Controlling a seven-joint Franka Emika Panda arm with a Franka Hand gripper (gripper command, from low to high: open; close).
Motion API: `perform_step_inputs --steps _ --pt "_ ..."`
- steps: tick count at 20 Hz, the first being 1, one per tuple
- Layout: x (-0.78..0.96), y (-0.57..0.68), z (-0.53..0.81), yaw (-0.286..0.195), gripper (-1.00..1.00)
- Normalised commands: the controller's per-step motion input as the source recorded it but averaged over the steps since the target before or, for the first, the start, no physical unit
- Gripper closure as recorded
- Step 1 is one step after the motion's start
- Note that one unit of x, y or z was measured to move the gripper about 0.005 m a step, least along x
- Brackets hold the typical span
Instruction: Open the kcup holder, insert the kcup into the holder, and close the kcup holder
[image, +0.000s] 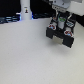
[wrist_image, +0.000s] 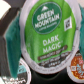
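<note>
The kcup holder is a black box on the white table at the exterior view's right, with a drawer pulled out. My gripper hangs straight above it and is shut on the kcup, a bright-green pod. In the wrist view the kcup fills most of the picture, its green lid reading "Green Mountain Dark Magic". Below it lies the open drawer with a reddish-white-topped pod and a dark round slot. My fingertips show on either side of the kcup in the wrist view.
A white bottle-shaped object stands at the back, at the exterior view's left. Dark items line the table's far edge. The white table stretches in front of the holder.
</note>
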Motion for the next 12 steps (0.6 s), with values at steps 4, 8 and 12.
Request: perform_step_inputs --steps 4,8,12 --pt "0.05 0.03 -0.23 0.015 1.0" --pt "0.11 0.11 -0.21 0.015 1.0" --pt "0.11 0.14 -0.06 0.031 -1.0"
